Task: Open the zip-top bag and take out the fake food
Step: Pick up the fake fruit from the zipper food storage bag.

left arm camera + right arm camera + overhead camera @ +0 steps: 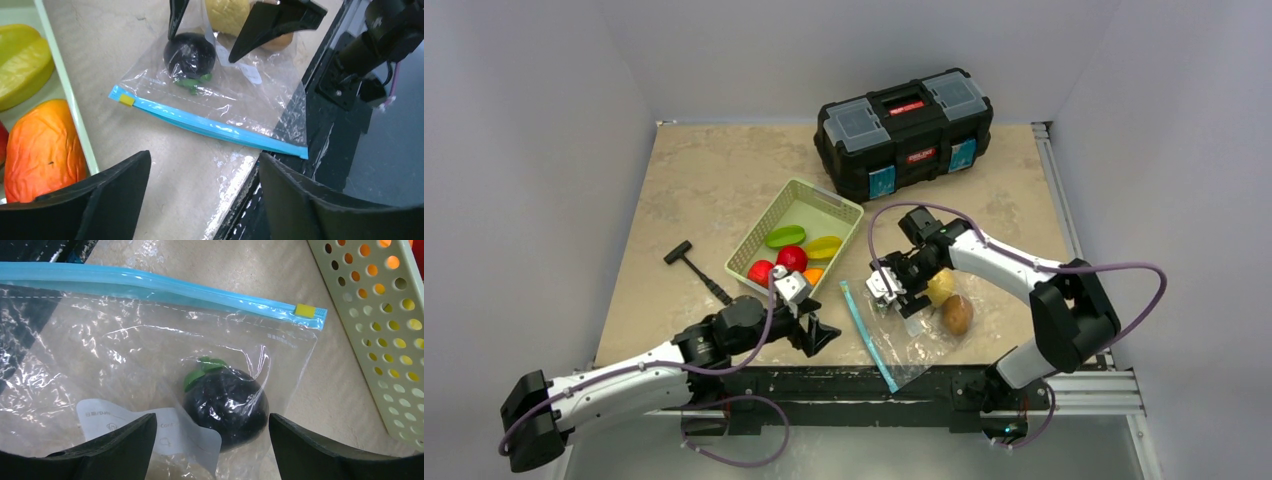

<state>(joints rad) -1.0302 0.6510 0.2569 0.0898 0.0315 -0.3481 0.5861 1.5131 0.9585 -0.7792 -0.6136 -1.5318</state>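
Note:
The clear zip-top bag (914, 335) lies flat at the table's near edge, its teal zip strip (210, 125) open, with a yellow slider (304, 310) at the end nearest the basket. Inside it are fake food pieces: a dark purple fruit with green leaves (225, 402), a yellow piece (939, 287) and a brown one (957, 313). My right gripper (212, 440) is open, hanging just above the bag with its fingers (270, 25) either side of the dark fruit. Just left of the zip strip, my left gripper (205, 195) is open over bare table, holding nothing.
The pale green basket (839, 210) beside the bag holds more fake food: green, yellow, red and orange (42, 150) pieces. A black toolbox (904, 130) stands at the back. A small black hammer (694, 265) lies left of the basket. The table's black front rail (854, 380) runs under the bag's corner.

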